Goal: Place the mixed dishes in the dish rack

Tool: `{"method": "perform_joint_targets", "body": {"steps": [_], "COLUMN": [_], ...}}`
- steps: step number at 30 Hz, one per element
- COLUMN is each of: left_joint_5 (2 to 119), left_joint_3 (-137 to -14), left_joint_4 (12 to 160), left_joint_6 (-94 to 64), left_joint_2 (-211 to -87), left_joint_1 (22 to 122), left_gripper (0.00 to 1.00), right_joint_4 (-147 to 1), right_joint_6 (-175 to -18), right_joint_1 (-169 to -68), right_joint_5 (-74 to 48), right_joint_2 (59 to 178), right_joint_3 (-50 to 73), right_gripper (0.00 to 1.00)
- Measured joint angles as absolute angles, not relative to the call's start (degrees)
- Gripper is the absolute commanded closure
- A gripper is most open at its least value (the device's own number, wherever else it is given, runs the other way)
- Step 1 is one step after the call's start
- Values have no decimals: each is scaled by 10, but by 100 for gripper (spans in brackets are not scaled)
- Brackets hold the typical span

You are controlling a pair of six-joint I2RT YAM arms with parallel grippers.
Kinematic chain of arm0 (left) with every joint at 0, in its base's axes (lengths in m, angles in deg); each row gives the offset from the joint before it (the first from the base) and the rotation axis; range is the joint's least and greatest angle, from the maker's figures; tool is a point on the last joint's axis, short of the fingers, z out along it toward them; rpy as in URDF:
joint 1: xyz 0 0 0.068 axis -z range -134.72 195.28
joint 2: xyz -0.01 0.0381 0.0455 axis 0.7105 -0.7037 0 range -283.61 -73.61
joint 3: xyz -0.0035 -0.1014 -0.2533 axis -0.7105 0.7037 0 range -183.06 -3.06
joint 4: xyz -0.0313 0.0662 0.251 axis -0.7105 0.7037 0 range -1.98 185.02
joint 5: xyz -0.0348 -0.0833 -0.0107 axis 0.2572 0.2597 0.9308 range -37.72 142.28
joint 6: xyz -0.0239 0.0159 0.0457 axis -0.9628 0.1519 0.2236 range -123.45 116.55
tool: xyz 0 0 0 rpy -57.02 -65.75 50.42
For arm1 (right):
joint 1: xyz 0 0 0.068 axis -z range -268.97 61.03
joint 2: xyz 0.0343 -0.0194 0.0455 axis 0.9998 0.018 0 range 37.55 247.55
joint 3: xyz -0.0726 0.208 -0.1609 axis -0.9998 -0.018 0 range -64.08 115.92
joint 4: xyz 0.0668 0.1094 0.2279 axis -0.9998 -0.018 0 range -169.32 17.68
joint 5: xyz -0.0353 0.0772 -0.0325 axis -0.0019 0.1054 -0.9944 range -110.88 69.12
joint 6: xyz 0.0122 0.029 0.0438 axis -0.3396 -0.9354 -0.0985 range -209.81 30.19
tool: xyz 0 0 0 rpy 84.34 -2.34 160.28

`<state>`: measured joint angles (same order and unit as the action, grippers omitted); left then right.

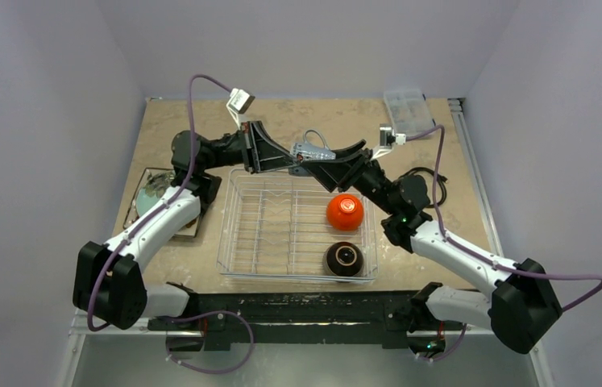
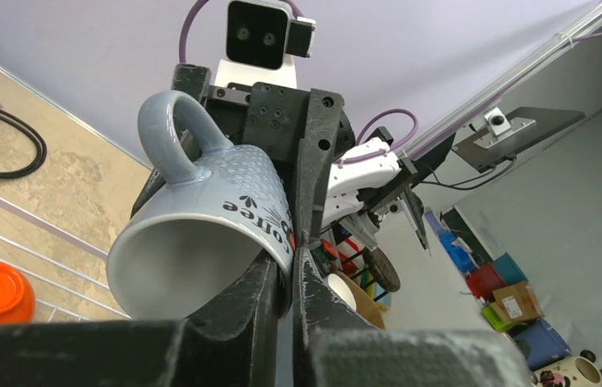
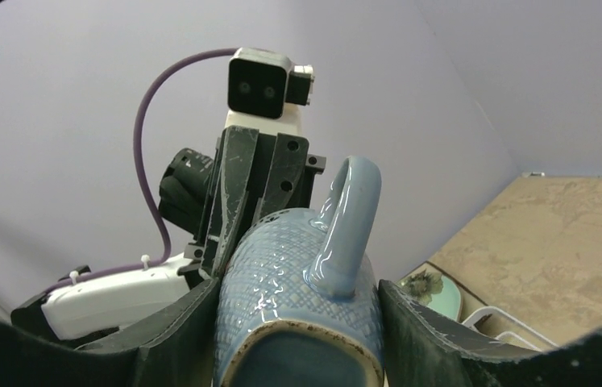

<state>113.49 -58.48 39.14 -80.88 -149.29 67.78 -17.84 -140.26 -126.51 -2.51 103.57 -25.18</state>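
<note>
The small grey cup [image 1: 311,150] hangs in the air over the far edge of the dish rack [image 1: 229,234], held between both grippers. My left gripper [image 1: 296,157] is shut on its rim [image 2: 201,218], one finger inside the cup and one outside [image 2: 293,250]. My right gripper [image 1: 323,159] is shut around its body [image 3: 297,274], base towards the camera and handle up. The orange bowl [image 1: 345,211] and the dark brown bowl [image 1: 343,259] sit upside down in the rack's right side. The pale-teal plate [image 1: 150,197] lies on the square plate [image 1: 134,219] left of the rack, partly hidden by my left arm.
A clear plastic compartment box [image 1: 406,109] sits at the table's far right. A black coiled cable [image 1: 434,181] lies right of the rack behind my right arm. The rack's left and middle rows of prongs hold nothing.
</note>
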Motion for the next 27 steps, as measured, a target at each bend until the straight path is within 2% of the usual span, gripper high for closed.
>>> {"method": "perform_joint_targets", "body": {"steps": [1,4,5,6,11,14,20,27], "left_joint_5": [1134,1136,1136,1137,1136,1122,1081,954], "left_joint_3": [-585,-586,-586,-588,-619,-645,-694,-695], "left_joint_4": [391,393,396,402,514,627,829,989], "left_joint_6": [-809,-809,-808,-806,-739,-661,-497,-369], "left_joint_2": [-1493,-1492,-1492,-1492,-1491,-1485,-1463,-1389], "left_joint_1": [678,678,678,679,682,682,682,682], "left_gripper": [100,100,100,95,54,43,27,25], "right_joint_4": [-178,-188,-191,-198,-271,-347,-528,-756], "right_joint_6": [-1403,-1402,-1400,-1399,-1384,-1362,-1305,-1210], "right_joint_1": [-1264,-1264,-1264,-1264,-1266,-1269,-1269,-1269], "right_joint_5": [-24,-24,-24,-24,-48,-78,-146,-201], "right_joint_2": [1035,1030,1027,1024,989,955,916,907], "right_joint_3": [-252,-252,-252,-252,-252,-252,-244,-200], "right_gripper": [68,100,100,100,100,100,100,100]}}
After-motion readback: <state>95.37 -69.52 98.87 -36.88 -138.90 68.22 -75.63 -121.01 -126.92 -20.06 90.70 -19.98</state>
